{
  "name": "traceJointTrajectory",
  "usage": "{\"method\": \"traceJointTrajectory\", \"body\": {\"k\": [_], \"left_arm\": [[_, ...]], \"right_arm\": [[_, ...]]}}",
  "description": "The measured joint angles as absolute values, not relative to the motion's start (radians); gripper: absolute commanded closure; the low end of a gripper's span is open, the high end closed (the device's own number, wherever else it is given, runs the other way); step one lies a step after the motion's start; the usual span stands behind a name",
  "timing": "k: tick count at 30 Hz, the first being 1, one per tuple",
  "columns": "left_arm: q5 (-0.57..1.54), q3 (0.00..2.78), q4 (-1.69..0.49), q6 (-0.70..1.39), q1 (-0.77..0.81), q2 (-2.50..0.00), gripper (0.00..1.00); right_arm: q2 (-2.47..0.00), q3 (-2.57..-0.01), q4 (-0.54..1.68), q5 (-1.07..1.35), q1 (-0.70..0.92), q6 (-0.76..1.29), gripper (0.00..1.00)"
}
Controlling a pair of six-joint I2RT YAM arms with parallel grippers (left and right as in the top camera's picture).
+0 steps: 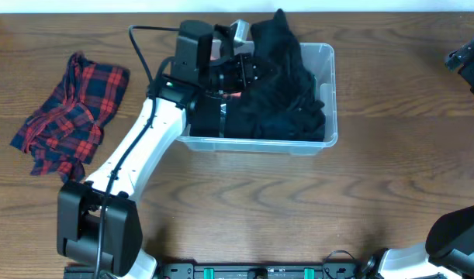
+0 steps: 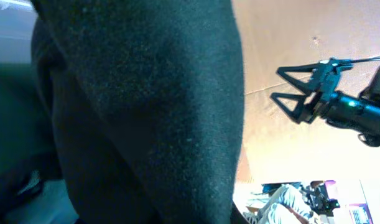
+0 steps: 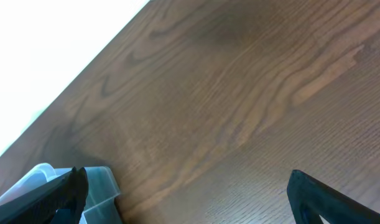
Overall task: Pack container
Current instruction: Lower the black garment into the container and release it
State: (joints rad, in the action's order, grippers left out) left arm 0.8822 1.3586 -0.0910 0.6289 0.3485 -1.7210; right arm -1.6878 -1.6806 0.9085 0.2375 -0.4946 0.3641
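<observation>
The container (image 1: 330,63), a clear plastic tub, stands at the table's middle back, filled with a black garment (image 1: 287,89). My left gripper (image 1: 240,74) reaches over the tub from the left and is shut on that black garment. In the left wrist view the cloth (image 2: 146,112) covers the left and middle and hides the fingers. My right gripper (image 3: 190,199) hovers open over bare wood, nothing between its fingers (image 3: 68,193), with a corner of the container (image 3: 99,186) beside the left one. The right gripper (image 2: 275,84) also shows open from the left wrist.
A red and blue plaid cloth (image 1: 66,112) lies crumpled on the table at the left. The right arm (image 1: 463,58) sits at the far right edge. The left arm's base (image 1: 97,225) stands at the front left.
</observation>
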Motion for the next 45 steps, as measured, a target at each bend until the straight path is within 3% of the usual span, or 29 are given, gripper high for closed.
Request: {"method": "traceJointTrajectory", "body": {"k": [3,8,12,21,30,38,45], "left_arm": [[0.884,1.361,-0.153,0.604,0.33,-1.721,0.94],[0.888,1.365,-0.275,0.54,0.297,-1.721,0.61],[0.875,1.365,-0.374,0.505,0.279,-1.721,0.48],[0.756,1.365,-0.476,0.432,0.268,-1.721,0.42],[0.465,1.365,-0.58,0.339,0.244,-1.72,0.4],[0.246,1.365,-0.577,0.223,0.244,-1.656,0.39],[0.184,1.366,-0.528,0.161,0.27,-1.575,0.41]], "right_arm": [[-1.688,-1.681,0.908,0.238,-0.495,0.364,0.01],[-1.688,-1.681,0.908,0.237,-0.495,0.364,0.01],[-1.688,-1.681,0.908,0.238,-0.495,0.364,0.01],[-1.688,-1.681,0.908,0.237,-0.495,0.364,0.01],[-1.688,-1.681,0.908,0.237,-0.495,0.364,0.01],[-1.688,-1.681,0.908,0.237,-0.495,0.364,0.01],[-1.688,-1.681,0.908,0.237,-0.495,0.364,0.01]]}}
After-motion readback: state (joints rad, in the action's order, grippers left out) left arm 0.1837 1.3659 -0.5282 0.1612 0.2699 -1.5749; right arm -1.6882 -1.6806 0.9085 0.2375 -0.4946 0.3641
